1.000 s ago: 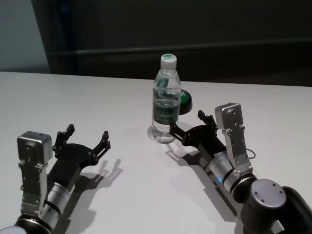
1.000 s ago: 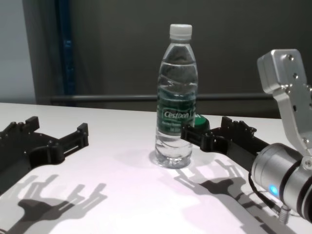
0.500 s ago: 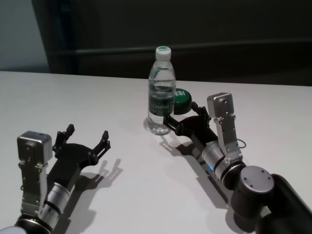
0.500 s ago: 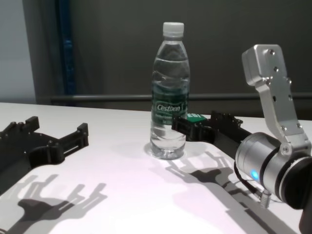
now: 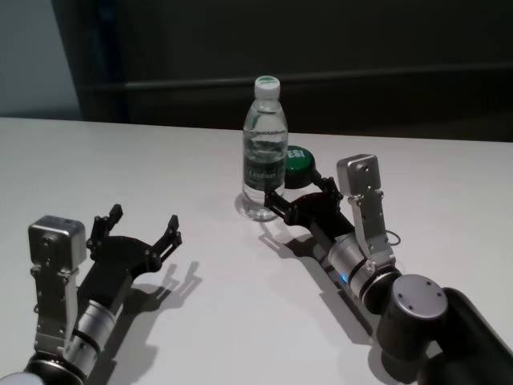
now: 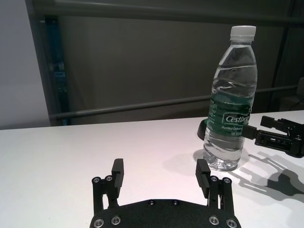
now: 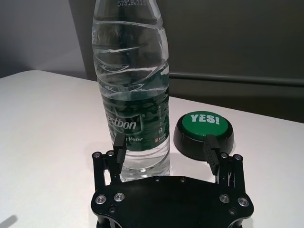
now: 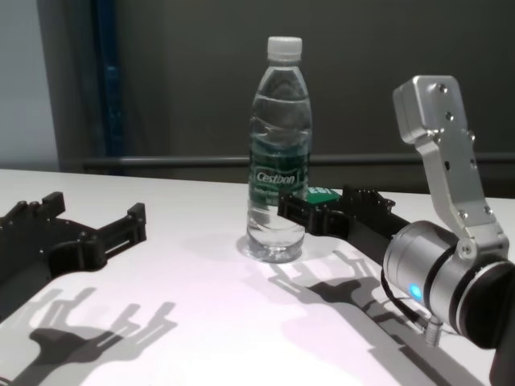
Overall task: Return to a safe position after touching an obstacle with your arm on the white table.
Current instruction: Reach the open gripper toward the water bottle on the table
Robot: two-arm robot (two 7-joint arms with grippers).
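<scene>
The clear water bottle [image 5: 264, 152] with a white cap and green "Cestbon" band stands upright on the white table [image 5: 240, 321] at mid-back. It also shows in the chest view [image 8: 278, 161], left wrist view [image 6: 230, 104] and right wrist view [image 7: 133, 80]. My right gripper [image 5: 298, 194] is open and empty, low over the table, one finger against the bottle's lower side, the other in front of the button. It shows in its own wrist view [image 7: 165, 142] and the chest view [image 8: 318, 211]. My left gripper [image 5: 144, 220] is open and empty at front left, well apart from the bottle.
A low round green "YES!" button [image 7: 204, 126] on a black base sits just behind and right of the bottle [image 5: 298, 160]. A dark wall and rail run behind the table's far edge. Bare tabletop lies between the two arms.
My right arm has swung left and forward, and the bottle has slid a little left and farther back with it, still upright. The left arm has not moved.
</scene>
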